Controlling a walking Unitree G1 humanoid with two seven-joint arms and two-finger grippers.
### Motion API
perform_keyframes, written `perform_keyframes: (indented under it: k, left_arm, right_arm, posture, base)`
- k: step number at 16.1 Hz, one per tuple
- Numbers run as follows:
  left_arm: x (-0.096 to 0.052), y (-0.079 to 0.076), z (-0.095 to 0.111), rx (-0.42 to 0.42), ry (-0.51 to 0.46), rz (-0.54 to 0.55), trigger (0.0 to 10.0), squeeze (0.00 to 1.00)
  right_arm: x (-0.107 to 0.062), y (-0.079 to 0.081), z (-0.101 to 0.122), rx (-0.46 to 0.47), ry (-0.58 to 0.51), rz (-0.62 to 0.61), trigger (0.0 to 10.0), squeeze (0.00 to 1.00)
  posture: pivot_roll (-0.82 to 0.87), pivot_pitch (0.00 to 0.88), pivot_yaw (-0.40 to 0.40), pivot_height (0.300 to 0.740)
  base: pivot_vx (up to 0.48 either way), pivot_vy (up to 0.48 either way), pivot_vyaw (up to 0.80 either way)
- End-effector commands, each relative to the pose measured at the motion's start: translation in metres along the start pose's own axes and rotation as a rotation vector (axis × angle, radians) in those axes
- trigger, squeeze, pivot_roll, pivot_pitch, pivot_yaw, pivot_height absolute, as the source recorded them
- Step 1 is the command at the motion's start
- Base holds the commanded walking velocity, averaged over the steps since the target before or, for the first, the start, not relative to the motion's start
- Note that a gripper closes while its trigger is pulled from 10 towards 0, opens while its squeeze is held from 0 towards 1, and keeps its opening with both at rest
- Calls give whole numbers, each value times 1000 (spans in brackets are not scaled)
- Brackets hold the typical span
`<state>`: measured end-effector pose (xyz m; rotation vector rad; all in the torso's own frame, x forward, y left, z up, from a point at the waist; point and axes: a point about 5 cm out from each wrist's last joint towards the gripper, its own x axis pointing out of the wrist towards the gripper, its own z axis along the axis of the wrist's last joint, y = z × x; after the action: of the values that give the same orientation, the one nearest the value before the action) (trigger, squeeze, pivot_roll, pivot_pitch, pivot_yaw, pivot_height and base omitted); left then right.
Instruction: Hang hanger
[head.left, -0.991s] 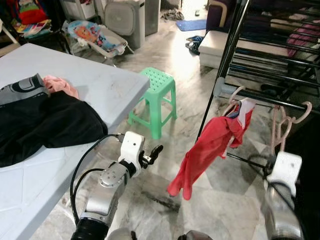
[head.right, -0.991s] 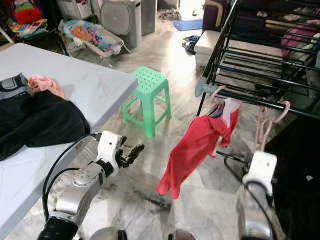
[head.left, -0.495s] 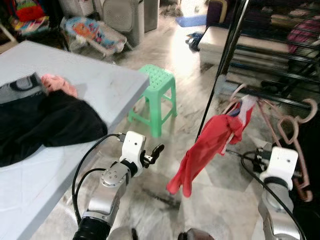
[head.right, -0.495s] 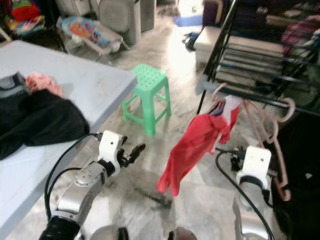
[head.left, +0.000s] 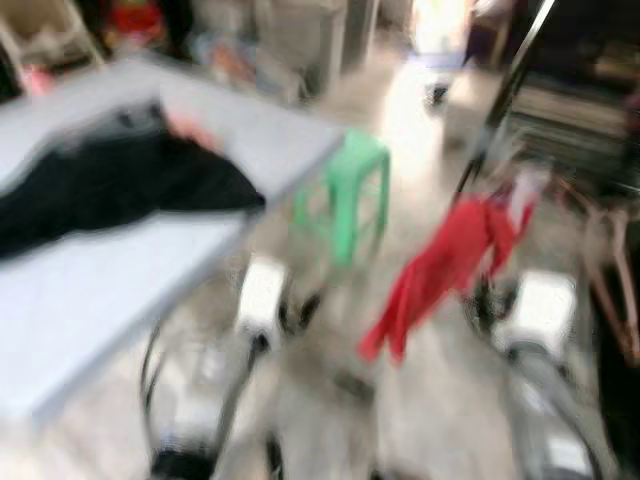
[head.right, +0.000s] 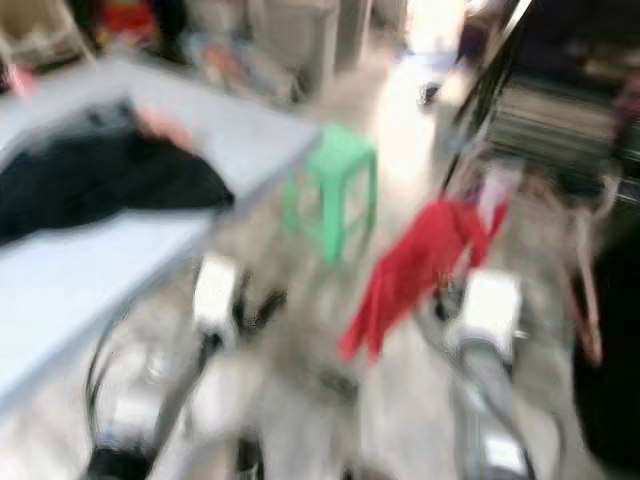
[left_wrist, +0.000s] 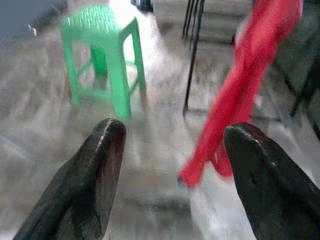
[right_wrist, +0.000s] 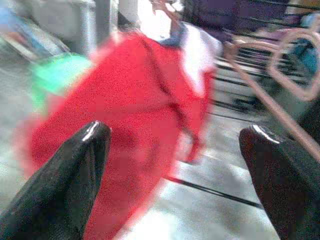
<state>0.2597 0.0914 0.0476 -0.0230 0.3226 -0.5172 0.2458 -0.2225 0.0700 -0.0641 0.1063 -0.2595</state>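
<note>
Both pincers spread, empty: left pincer (left_wrist: 172, 172), right pincer (right_wrist: 175, 175). Red garment (head.left: 450, 265) mid-frame. I'd wait out blur, then grab pink hanger (right_wrist: 280, 100).

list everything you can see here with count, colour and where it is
table: one, pale grey, on the robot's left
dark clothes: one heap, black, on the table, with a bit of pink cloth at the far edge
stool: one, green, on the floor beside the table corner
shirt: one, red with a white collar area, hanging at the drying rack
drying rack: one, black, on the robot's right
hangers: pink, on the rack beside the shirt; too blurred to count
floor: pale marbled tile
left tool: black fingers open, empty, pointed toward the stool and shirt
right tool: black fingers open, empty, pointed at the shirt
</note>
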Motion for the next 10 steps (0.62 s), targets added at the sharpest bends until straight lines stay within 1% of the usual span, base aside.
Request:
perform_keyframes:
  k: [1, 3, 4, 5, 6, 7, 8, 9, 10]
  left_arm:
    - [3, 2, 11, 31, -33, 5, 10000, 0]
    - [2, 4, 11, 33, -31, 17, 10000, 0]
    - [0, 4, 10, 33, -31, 25, 10000, 0]
    - [-1, 6, 10, 34, -31, 32, 10000, 0]
    - [-2, 8, 10, 29, -36, 49, 10000, 0]
    - [-5, 13, 12, 25, -57, 90, 10000, 0]
    - [-7, 18, 14, 29, -68, 140, 10000, 0]
    - [-8, 23, 15, 33, -80, 191, 10000, 0]
    - [-11, 34, 16, 42, -100, 294, 10000, 0]
  right_arm:
    - [-1, 6, -1, 5, 10, 36, 10000, 0]
    - [1, 12, -3, -44, 17, 43, 10000, 0]
    - [1, 16, -4, -6, 18, 64, 10000, 0]
    - [1, 20, -5, 62, 33, 92, 10000, 0]
    - [2, 20, -7, 61, 51, 59, 10000, 0]
    - [4, 23, -6, -4, 22, 80, 10000, 0]
    - [5, 25, -7, -15, 55, 103, 10000, 0]
    - [5, 27, -8, -2, 60, 136, 10000, 0]
    - [5, 30, -6, 26, 36, 168, 10000, 0]
  posture:
    - [-29, 0, 18, 740]
    - [-18, 0, 24, 740]
    - [-18, 0, 24, 740]
    - [-15, 0, 24, 740]
    - [-10, 0, 26, 740]
    - [-10, 0, 26, 740]
    - [1, 0, 26, 740]
    - [4, 0, 26, 740]
    - [7, 0, 25, 740]
  base:
    - [-326, 0, 0]
    - [-321, 0, 0]
    - [-319, 0, 0]
    - [-315, 0, 0]
    - [-311, 0, 0]
    - [-244, 0, 0]
    - [0, 0, 0]
    - [0, 0, 0]
    - [0, 0, 0]
